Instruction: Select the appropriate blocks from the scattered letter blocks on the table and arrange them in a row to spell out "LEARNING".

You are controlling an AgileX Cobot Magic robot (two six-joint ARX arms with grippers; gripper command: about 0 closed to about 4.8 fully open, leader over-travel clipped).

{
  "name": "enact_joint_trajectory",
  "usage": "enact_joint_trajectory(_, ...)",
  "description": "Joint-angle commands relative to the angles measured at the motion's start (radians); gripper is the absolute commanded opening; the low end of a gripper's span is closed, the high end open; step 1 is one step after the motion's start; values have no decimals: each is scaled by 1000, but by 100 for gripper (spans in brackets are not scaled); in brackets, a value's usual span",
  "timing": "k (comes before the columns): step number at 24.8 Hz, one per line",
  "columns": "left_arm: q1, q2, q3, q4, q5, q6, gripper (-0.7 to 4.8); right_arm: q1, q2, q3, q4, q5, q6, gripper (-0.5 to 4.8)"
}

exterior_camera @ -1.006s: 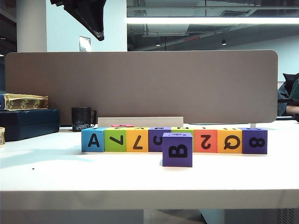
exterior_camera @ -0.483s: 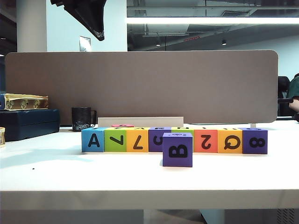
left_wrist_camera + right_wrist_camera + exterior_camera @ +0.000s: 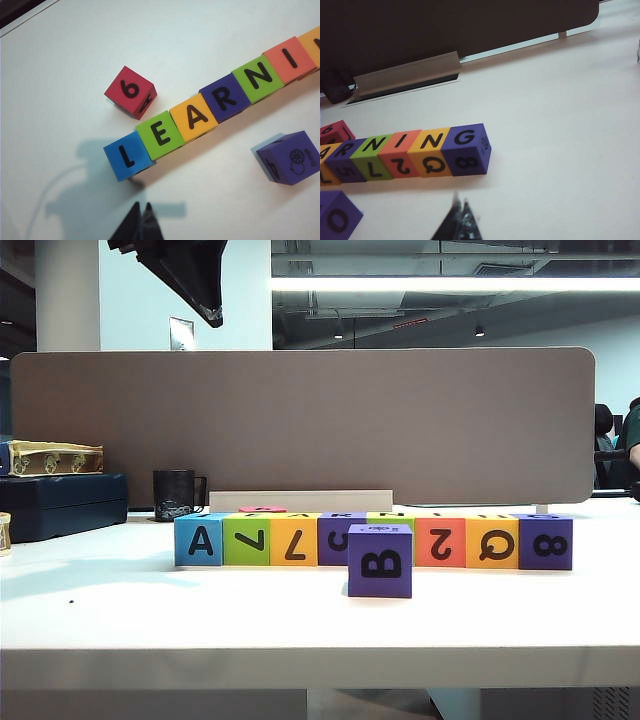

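Eight letter blocks (image 3: 372, 540) stand in one touching row on the white table (image 3: 150, 620). From above, in the left wrist view, their tops read L (image 3: 127, 156), E (image 3: 161, 134), A (image 3: 195, 116), R (image 3: 224, 97), N (image 3: 260, 77) and I (image 3: 290, 57). The right wrist view shows the row's end, a purple G block (image 3: 467, 147). A loose purple block (image 3: 380, 560) sits in front of the row and a loose red block (image 3: 131, 91) behind it. My left gripper (image 3: 141, 206) hangs shut and empty above the table near the L block. My right gripper (image 3: 460, 204) is shut and empty in front of the G end.
A grey-brown partition panel (image 3: 300, 425) closes off the back of the table, with a pale strip (image 3: 300, 500) at its foot. A black mug (image 3: 175, 495), a dark blue box (image 3: 60, 505) and a yellowish box (image 3: 50, 457) stand at the back left.
No block has moved in the exterior view. Only a person at the far right edge, behind the table, has shifted slightly.
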Motion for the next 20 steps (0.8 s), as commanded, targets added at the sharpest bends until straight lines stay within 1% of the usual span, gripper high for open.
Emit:
enact_joint_trajectory(1, -1, -6, 2, 10, 3, -3, -5, 0, -11, -3, -50, 19, -14, -1)
enact_joint_trajectory(3, -1, -6, 2, 10, 3, -3, -5, 0, -11, -3, -91, 58, -49, -1)
enact_joint_trajectory(4, -1, -6, 2, 10, 3, -3, -5, 0, -11, -3, -135, 99, -93, -1)
enact_joint_trajectory(7, -1, -6, 2, 10, 3, -3, -5, 1, -11, -3, -135, 100, -180, -1)
enact_joint_trajectory(14, -1, -6, 2, 10, 3, -3, -5, 1, -9, -3, -136, 100, -241, -1)
enact_joint_trajectory(20, -1, -6, 2, 12, 3, -3, -5, 1, 15, -2, -130, 92, -244, -1)
